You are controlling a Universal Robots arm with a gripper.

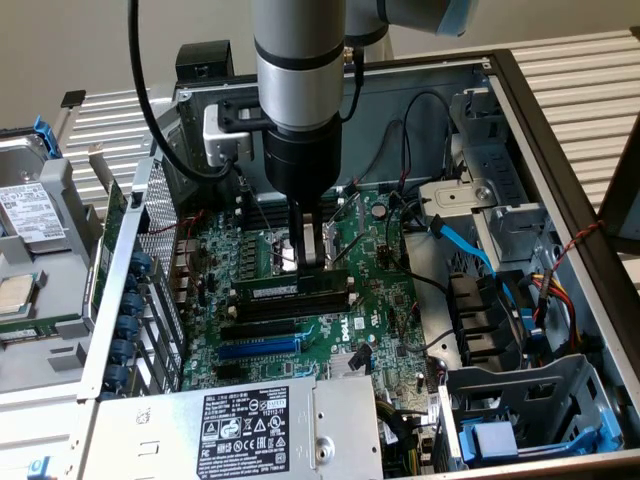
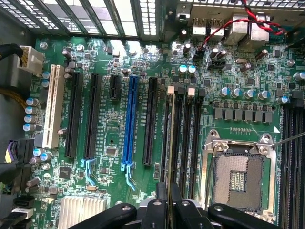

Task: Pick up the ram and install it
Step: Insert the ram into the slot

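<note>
The ram (image 1: 290, 285), a dark-green stick with a whitish label, stands on edge over the black memory slots (image 1: 295, 308) in the middle of the motherboard. My gripper (image 1: 310, 262) reaches straight down and is shut on the ram's top edge near its middle. In the wrist view the ram (image 2: 170, 138) shows edge-on as a thin line between my fingers (image 2: 161, 193). It lies along the memory slot closest to the expansion slots, with three empty memory slots (image 2: 189, 129) beside it. I cannot tell whether it touches the slot.
A long blue expansion slot (image 2: 129, 124) and black ones lie beside the memory slots, and the open CPU socket (image 2: 238, 176) lies on the other side. The case walls (image 1: 545, 150), a power supply (image 1: 250, 430), a drive cage (image 1: 520, 420) and loose cables (image 1: 465, 245) ring the board.
</note>
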